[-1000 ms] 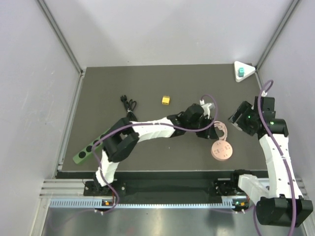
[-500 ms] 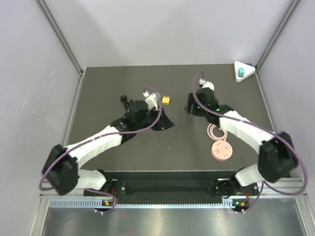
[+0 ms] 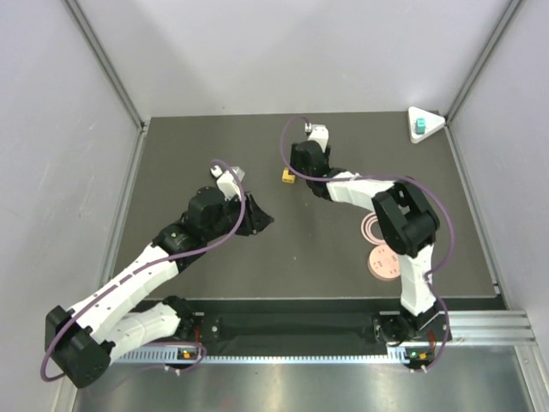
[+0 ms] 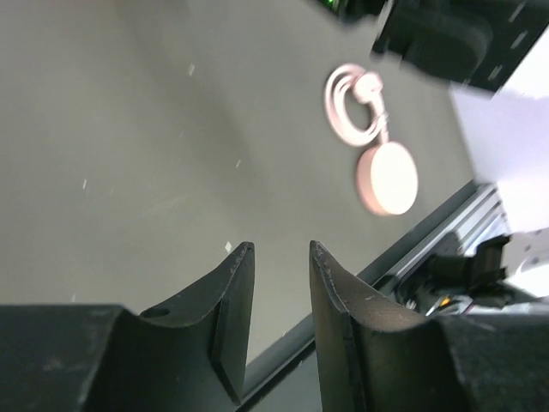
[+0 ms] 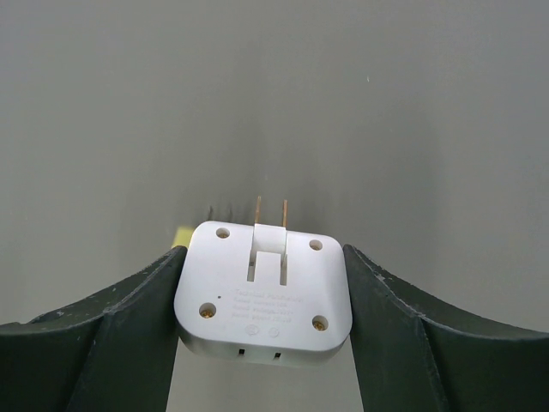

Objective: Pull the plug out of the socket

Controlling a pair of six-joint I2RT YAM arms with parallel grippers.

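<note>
The teal plug (image 3: 419,127) sits in the white triangular socket (image 3: 431,118) at the far right corner of the dark mat. Neither gripper is near it. My right gripper (image 3: 295,170) reaches to the middle back of the mat, beside the small yellow cube (image 3: 289,177). In the right wrist view the right gripper (image 5: 262,251) is shut on a white square adapter (image 5: 264,296) with two metal prongs. My left gripper (image 3: 261,221) hovers left of centre; in the left wrist view the left gripper (image 4: 281,251) is open and empty.
A round pink disc (image 3: 385,263) with a coiled pink cable (image 3: 375,229) lies near the right front; it also shows in the left wrist view (image 4: 388,178). A yellow edge (image 5: 182,233) shows left of the adapter. Grey walls enclose the mat (image 3: 343,257) on three sides.
My right gripper has swung left from mid-mat to beside the yellow cube. My left arm has drawn back toward the left front.
</note>
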